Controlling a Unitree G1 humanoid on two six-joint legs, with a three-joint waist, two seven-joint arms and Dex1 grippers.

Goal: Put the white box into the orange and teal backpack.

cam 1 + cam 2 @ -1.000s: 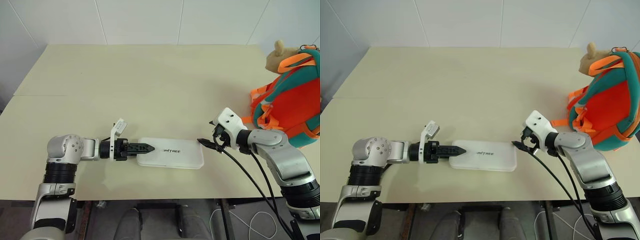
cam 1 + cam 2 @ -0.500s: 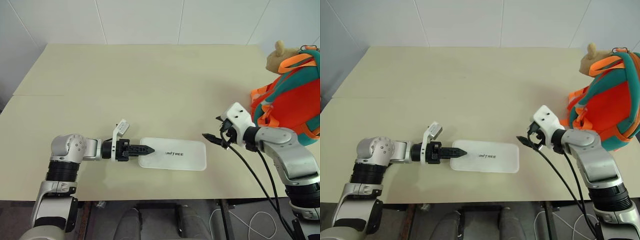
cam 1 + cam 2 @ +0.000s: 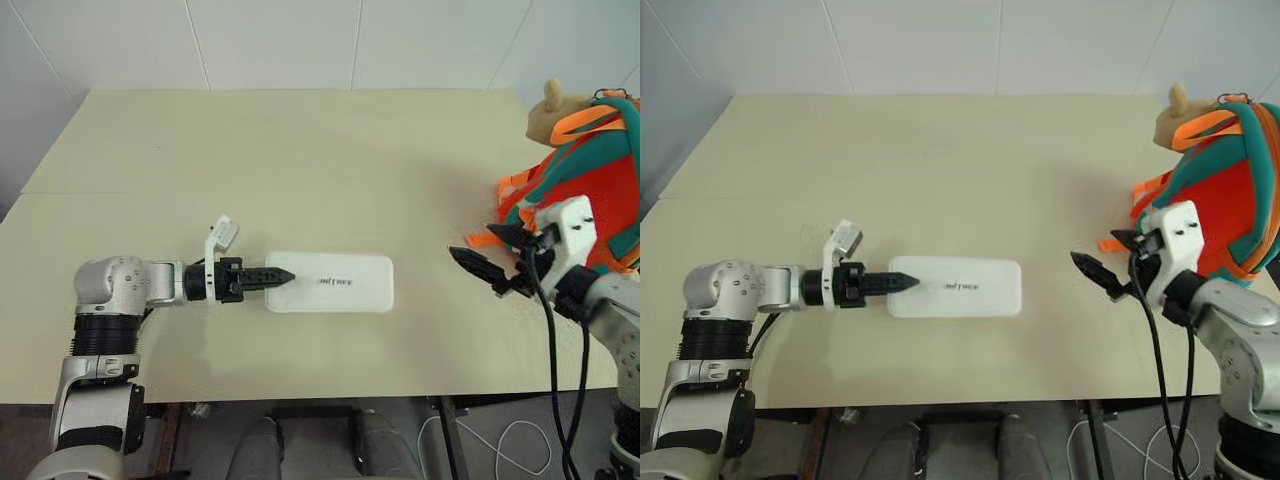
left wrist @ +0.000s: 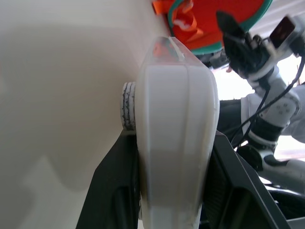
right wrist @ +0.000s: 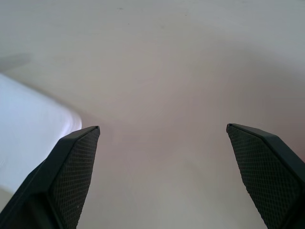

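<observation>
Over the beige table (image 3: pixel 300 150) before the white wall, the left gripper (image 3: pixel 283 276) is clamped on the near end of the white box (image 3: pixel 330 283), while the right gripper (image 3: pixel 484 255) stands wide apart beside the backpack (image 3: pixel 585 190), so carrying and inserting are left.

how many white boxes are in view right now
1. The white box is held up over the table's front half, its left end clamped in the left hand. The backpack could hide others.
</observation>
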